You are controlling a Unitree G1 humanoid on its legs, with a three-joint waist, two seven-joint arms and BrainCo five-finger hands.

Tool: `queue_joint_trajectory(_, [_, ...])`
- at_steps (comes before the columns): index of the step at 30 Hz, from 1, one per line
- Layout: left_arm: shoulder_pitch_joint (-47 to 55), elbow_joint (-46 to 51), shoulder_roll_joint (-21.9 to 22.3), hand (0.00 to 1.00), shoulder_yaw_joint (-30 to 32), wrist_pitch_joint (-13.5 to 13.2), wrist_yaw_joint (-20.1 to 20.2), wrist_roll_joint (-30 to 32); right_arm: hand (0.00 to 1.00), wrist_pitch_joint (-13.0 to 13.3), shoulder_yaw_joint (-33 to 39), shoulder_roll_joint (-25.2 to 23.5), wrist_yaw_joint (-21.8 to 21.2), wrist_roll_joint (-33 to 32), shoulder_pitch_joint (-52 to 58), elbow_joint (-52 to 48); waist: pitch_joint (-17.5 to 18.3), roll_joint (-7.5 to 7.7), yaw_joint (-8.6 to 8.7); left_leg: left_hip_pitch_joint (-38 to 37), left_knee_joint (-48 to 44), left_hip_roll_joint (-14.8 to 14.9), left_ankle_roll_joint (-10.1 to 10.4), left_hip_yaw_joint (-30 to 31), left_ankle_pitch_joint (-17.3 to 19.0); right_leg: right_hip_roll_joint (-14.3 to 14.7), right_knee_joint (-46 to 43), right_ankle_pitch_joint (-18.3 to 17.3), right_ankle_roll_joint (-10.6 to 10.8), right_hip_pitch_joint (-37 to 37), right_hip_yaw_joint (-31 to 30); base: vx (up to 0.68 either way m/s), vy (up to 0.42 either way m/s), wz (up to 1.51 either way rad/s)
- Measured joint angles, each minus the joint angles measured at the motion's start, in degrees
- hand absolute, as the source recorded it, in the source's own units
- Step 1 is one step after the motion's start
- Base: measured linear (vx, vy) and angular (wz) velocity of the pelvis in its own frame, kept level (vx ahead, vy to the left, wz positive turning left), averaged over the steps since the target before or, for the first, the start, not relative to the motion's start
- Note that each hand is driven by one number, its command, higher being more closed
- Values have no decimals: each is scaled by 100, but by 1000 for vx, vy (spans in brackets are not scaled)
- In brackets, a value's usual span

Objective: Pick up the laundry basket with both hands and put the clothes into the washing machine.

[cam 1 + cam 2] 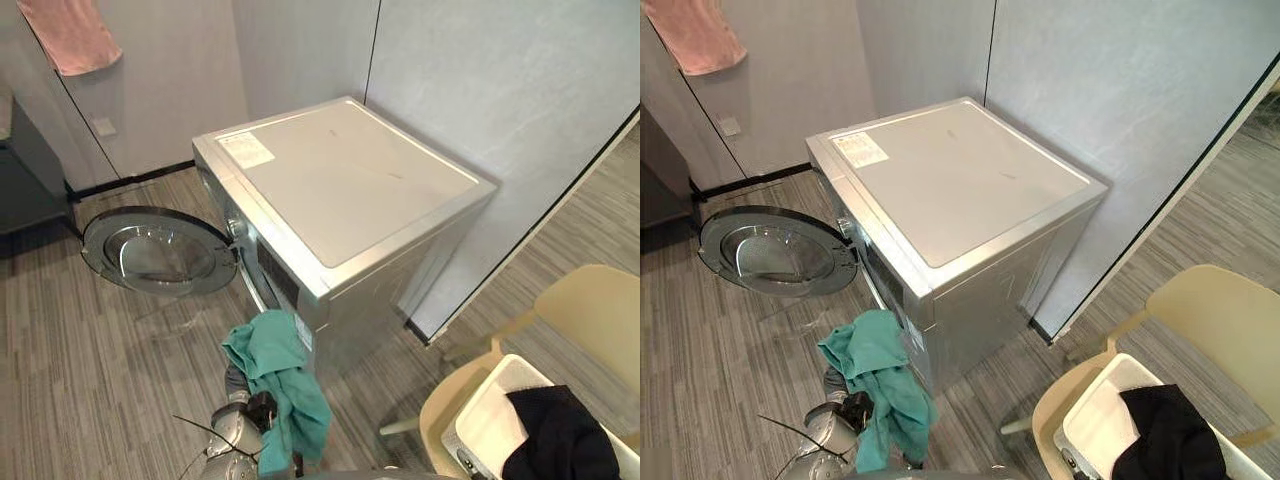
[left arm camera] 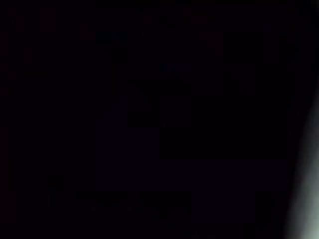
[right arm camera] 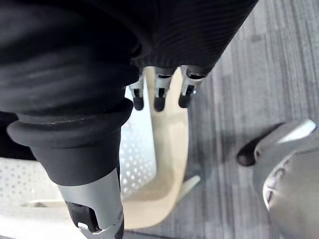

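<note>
Cloth (image 1: 280,380) apparently covers left hand (image 1: 262,408) beside washing machine (image 1: 340,190).

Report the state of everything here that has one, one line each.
Silver front-loading washing machine: upright, round door swung wide open.
Teal cloth: hanging from the left robot hand, outside the machine.
White perforated plastic laundry basket: resting on the beige chair, unheld.
Black garment: lying in the basket.
Pink towel: hanging against the wall.
Right robot hand: open, empty.
</note>
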State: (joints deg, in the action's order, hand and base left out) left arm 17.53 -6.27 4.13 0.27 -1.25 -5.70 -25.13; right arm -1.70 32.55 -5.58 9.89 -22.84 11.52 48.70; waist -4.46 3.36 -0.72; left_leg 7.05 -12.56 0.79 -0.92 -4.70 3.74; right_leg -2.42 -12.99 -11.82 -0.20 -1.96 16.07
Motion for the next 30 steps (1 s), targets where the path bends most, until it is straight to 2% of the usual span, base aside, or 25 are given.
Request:
queue_joint_trajectory(3, [38, 22, -5, 100, 11, -1, 67, -20, 0, 7, -62, 3, -7, 88, -40, 2, -121, -111, -22, 167, -912, 246, 186, -28, 398, 184, 23, 14, -4, -295, -13, 109, -117, -7])
queue_joint_trajectory(5, [83, 94, -3, 100, 43, 12, 61, -106, 0, 4, -113, 60, -6, 96, -128, -9, -208, -200, -21, 594, -1995, 427, 329, 2, 487, 255, -8, 14, -4, -412, -20, 67, -1, -17])
queue_joint_trajectory(6, [156, 234, 0, 100, 58, 17, 56, -190, 0, 2, -201, 78, -1, 99, -147, -25, -248, -175, -38, 879, -2652, 586, 415, -15, 519, 262, -10, 13, -4, -444, -60, 31, 72, -39])
queue_joint_trajectory(7, [160, 297, 3, 100, 72, 18, 25, -312, 0, 0, -308, 45, 11, 113, -142, -46, -250, -189, -87, 1044, -3054, 852, 250, -41, 621, 255, -17, 13, -4, -480, -85, 24, 107, -51])
queue_joint_trajectory(8, [160, 367, 5, 100, 103, 19, 6, -339, 0, 0, -378, 54, 14, 122, -136, -86, -247, -176, -102, 1043, -3125, 1084, 171, -22, 670, 225, -10, 8, 0, -482, -121, 12, 77, -46])
queue_joint_trajectory(9, [159, 429, 8, 100, 142, 18, -5, -342, 0, 0, -426, 56, 15, 136, -140, -108, -237, -172, -128, 1022, -3115, 1243, 171, 8, 671, 197, 3, -8, 27, -492, -161, 31, 155, -50])
queue_joint_trajectory(10, [157, 619, 8, 100, 152, 21, -46, -341, 0, -4, -434, 46, 19, 151, -128, -229, -233, -157, -129, 980, -2879, 1603, 176, 112, 668, 64, 3, -51, 99, -523, -207, 67, 167, -37])
queue_joint_trajectory(11, [152, 696, 7, 100, 153, 19, -59, -339, 0, -2, -435, 36, 18, 160, -115, -266, -232, -141, -118, 938, -2704, 1735, 195, 162, 656, -14, -16, -72, 141, -508, -207, 109, 296, -24])
queue_joint_trajectory(12, [151, 837, 7, 100, 152, 20, -73, -332, 0, -7, -431, 38, 19, 212, -97, -292, -230, -96, -90, 808, -2256, 1975, 219, 217, 630, -203, -147, -104, 293, -466, -200, 99, 257, 8])
queue_joint_trajectory(13, [151, 882, 7, 100, 151, 18, -84, -330, 0, -11, -424, 38, 22, 241, -69, -294, -211, -65, -49, 755, -2030, 2087, 229, 243, 594, -303, -207, -122, 385, -459, -178, 123, 373, 29])
queue_joint_trajectory(14, [151, 918, 7, 100, 144, 10, -95, -330, 0, -16, -411, 38, 26, 274, 43, -296, -182, -8, -16, 631, -1654, 2253, 341, 253, 501, -543, -329, -190, 596, -462, -137, 147, 447, 43])
queue_joint_trajectory(15, [156, 911, 6, 100, 100, 11, -103, -330, 0, -18, -355, 47, 40, 273, 167, -304, -90, -45, -10, 523, -1357, 2355, 364, 258, 211, -767, -406, -262, 849, -463, -81, 164, 488, 47])
queue_joint_trajectory(16, [156, 907, 4, 100, 51, 11, -109, -331, 0, -18, -286, 53, 48, 269, 224, -304, -36, -117, -7, 515, -1254, 2374, 361, 263, -45, -858, -406, -298, 1007, -472, -38, 209, 731, 59])
queue_joint_trajectory(17, [153, 908, -2, 100, -43, 11, -91, -329, 0, -39, -130, 53, 83, 269, 304, -266, 119, -228, 15, 523, -1099, 2287, 1152, 257, 154, -1060, -386, -311, 1286, -501, 68, 185, 663, 68])
queue_joint_trajectory(18, [132, 899, -25, 100, -4, 6, -92, -330, 0, -136, -158, 42, 109, 255, 251, -39, 178, -33, 39, 571, -1191, 2004, 1527, 222, 363, -1366, -374, -234, 1409, -548, 111, 251, 790, 64])
queue_joint_trajectory(19, [112, 899, -51, 100, 80, -10, -111, -329, 0, -247, -208, 37, 106, 240, 180, 60, 157, 144, -2, 638, -1383, 1704, 1388, 133, 426, -1659, -301, 47, 1431, -566, 102, 211, 597, 54])
queue_joint_trajectory(21, [174, 901, -120, 100, 7, -26, -93, -326, 0, -193, -85, 8, 123, 198, 61, -81, 198, 239, -28, 778, -1698, 1303, 1050, 64, 620, -1971, -207, 1061, 1370, -597, 101, 171, 607, 42])
queue_joint_trajectory(22, [171, 902, -131, 100, -9, -26, -80, -323, 0, -173, -68, 2, 121, 197, 6, -85, 197, 238, -30, 766, -1744, 1246, 965, 7, 672, -2033, -264, 1265, 1304, -583, 89, 81, 523, 23])
queue_joint_trajectory(23, [170, 894, -182, 100, -71, -28, -64, -312, 0, -140, -45, -6, 118, 196, -88, -68, 191, 227, -26, 663, -1694, 1120, 805, -126, 791, -2183, -423, 1628, 955, -505, 41, 41, 487, -2])
queue_joint_trajectory(24, [165, 889, -277, 100, -193, -29, -57, -292, 0, -133, -64, -7, 113, 197, -137, -55, 194, 208, -47, 523, -1573, 983, 729, -283, 850, -2351, -602, 1989, 466, -337, -64, 30, 459, -13])
queue_joint_trajectory(26, [167, 860, -294, 100, -258, -29, -50, -208, 0, -139, -84, -4, 116, 201, -172, -42, 179, 99, -43, 344, -1372, 905, 640, -443, 887, -2487, -975, 2299, -97, -19, -69, 8, 340, -38])
queue_joint_trajectory(27, [163, 822, -296, 100, -252, -30, -54, -119, 0, -145, -104, -2, 114, 210, -204, -8, 115, -4, -26, 135, -1176, 901, 564, -609, 850, -2465, -1660, 2009, -306, 330, -29, -11, 308, -71])
queue_joint_trajectory(28, [164, 747, -294, 100, -256, -30, -55, -105, 0, -148, -98, -3, 122, 213, -204, 17, 79, -44, -17, -155, -837, 847, 490, -805, 779, -2397, -2312, 1573, -368, 612, 65, -18, 215, -70])
queue_joint_trajectory(29, [163, 705, -294, 100, -267, -29, -55, -100, 0, -148, -99, -2, 121, 215, -206, 23, 72, -42, 2, -316, -628, 790, 481, -893, 702, -2321, -2576, 1339, -286, 715, 135, -24, 154, -69])
queue_joint_trajectory(30, [156, 623, -294, 100, -338, -31, -54, -88, 0, -146, -101, -2, 118, 217, -186, 44, 64, -44, 44, -579, -269, 713, 457, -1053, 589, -2070, -2980, 835, -86, 900, 218, -9, 59, -57])
